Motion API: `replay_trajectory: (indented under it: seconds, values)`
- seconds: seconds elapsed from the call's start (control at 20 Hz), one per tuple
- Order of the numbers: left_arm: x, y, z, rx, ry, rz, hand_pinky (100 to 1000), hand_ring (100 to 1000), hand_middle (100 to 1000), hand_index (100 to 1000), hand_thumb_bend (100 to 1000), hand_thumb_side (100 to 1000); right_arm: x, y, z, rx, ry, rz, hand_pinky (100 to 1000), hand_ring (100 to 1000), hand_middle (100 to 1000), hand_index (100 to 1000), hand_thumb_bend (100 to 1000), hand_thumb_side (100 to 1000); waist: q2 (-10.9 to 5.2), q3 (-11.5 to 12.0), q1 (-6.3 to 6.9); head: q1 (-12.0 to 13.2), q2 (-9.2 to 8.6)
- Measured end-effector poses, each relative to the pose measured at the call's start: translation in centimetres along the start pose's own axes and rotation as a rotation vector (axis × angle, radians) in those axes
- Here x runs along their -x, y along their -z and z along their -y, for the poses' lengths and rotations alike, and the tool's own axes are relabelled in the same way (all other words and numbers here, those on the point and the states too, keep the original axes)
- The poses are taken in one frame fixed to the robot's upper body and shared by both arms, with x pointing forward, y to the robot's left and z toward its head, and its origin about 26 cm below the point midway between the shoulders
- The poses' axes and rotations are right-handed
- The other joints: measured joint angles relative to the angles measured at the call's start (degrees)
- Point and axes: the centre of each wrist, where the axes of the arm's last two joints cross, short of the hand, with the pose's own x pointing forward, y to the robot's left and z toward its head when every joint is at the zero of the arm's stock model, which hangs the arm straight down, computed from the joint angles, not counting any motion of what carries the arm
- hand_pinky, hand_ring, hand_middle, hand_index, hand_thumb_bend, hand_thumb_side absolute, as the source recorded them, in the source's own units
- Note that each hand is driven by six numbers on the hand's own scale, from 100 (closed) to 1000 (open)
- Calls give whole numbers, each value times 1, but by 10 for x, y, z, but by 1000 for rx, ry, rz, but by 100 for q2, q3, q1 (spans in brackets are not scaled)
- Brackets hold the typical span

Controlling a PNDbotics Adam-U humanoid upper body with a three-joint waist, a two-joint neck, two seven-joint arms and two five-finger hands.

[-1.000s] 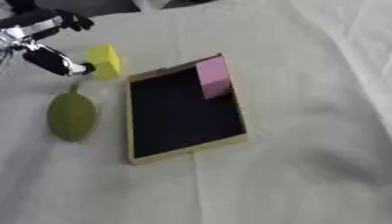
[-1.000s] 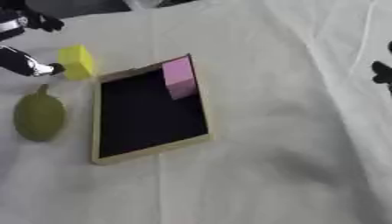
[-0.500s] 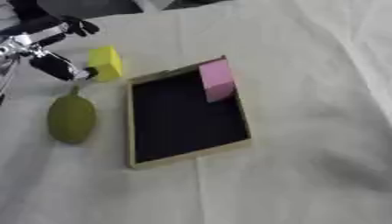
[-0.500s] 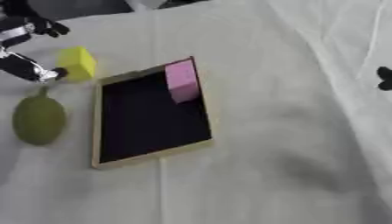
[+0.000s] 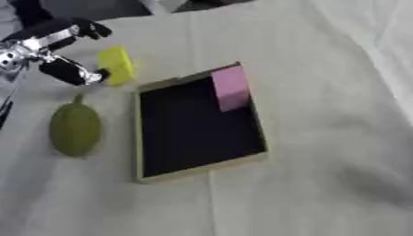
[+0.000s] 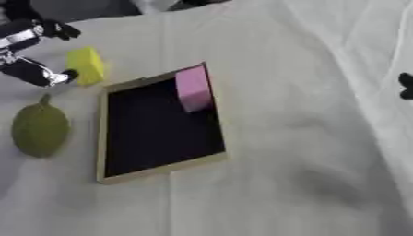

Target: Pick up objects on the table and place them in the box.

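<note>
Box: contains pink block at far corner. Left robot hand: fingers spread wide beside yellow block, holding nothing.

The left hand edges rightward at the upper left, its fingertip now touching the yellow block (previously just apart).
</note>
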Motion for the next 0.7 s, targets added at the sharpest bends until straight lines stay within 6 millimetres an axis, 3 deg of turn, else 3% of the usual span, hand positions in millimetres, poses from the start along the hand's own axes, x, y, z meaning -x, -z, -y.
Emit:
replay_trajectory:
  seconds: [0.2,0.7]
  values:
    - [0,2,1,27,-22,-16,967,883,812,914,331,140,-1,2,-1,-6,3,4,928,1000,540,840,100,663,38,-32,0,5,-66]
    - [0,5,4,28,-39,-23,936,837,742,865,206,100,-2,3,-1,-6,3,3,929,1000,540,840,100,663,57,-34,0,6,-90]
